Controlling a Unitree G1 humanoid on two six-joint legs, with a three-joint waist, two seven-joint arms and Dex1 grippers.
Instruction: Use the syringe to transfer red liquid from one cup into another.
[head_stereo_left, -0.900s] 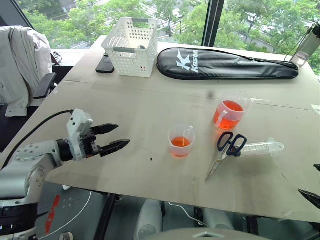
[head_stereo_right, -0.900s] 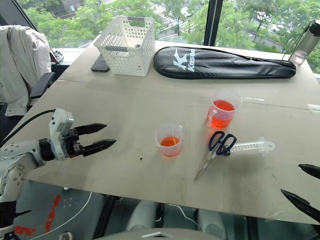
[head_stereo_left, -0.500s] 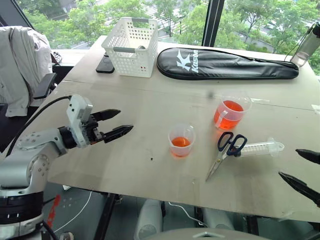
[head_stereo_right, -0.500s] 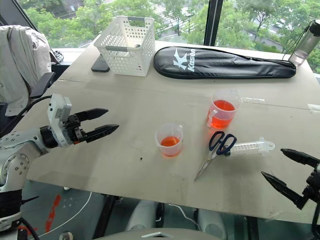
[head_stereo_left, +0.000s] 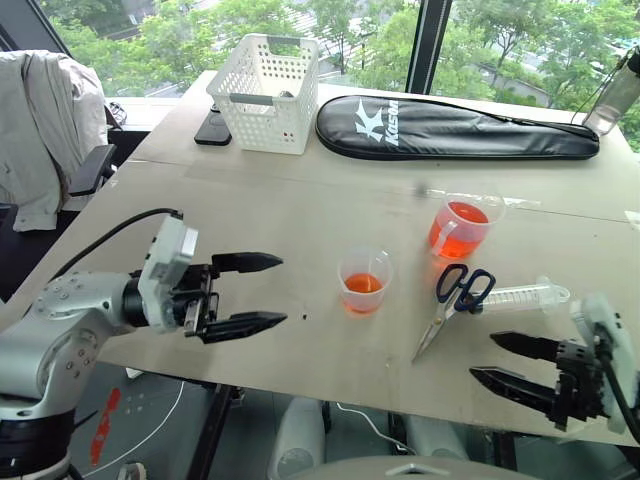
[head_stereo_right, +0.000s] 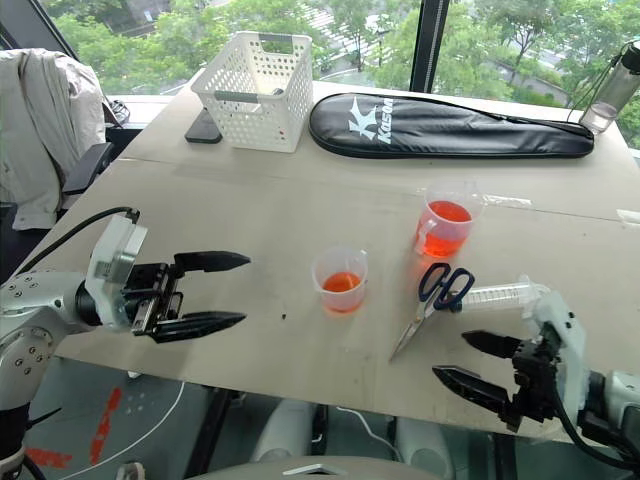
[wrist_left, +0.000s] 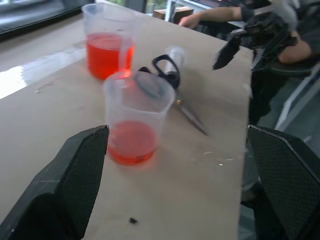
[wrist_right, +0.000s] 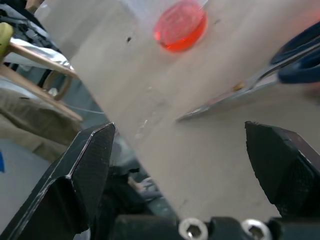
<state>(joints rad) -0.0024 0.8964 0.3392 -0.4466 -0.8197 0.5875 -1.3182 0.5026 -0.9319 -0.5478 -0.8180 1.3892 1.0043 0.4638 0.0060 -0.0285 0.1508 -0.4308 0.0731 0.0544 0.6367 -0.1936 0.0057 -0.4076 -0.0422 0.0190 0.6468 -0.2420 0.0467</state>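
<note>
Scissors (head_stereo_left: 455, 300) overlap the syringe (head_stereo_left: 520, 295), which lies just right of them, so the right end effector (head_stereo_left: 510, 362), spread wide near them, may grab or drag both. Left end effector (head_stereo_left: 250, 293) gapes empty, well left of the scissors.

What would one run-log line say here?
syringe: on table, untouched | left pincer: open, empty | right pincer: open, empty
</note>
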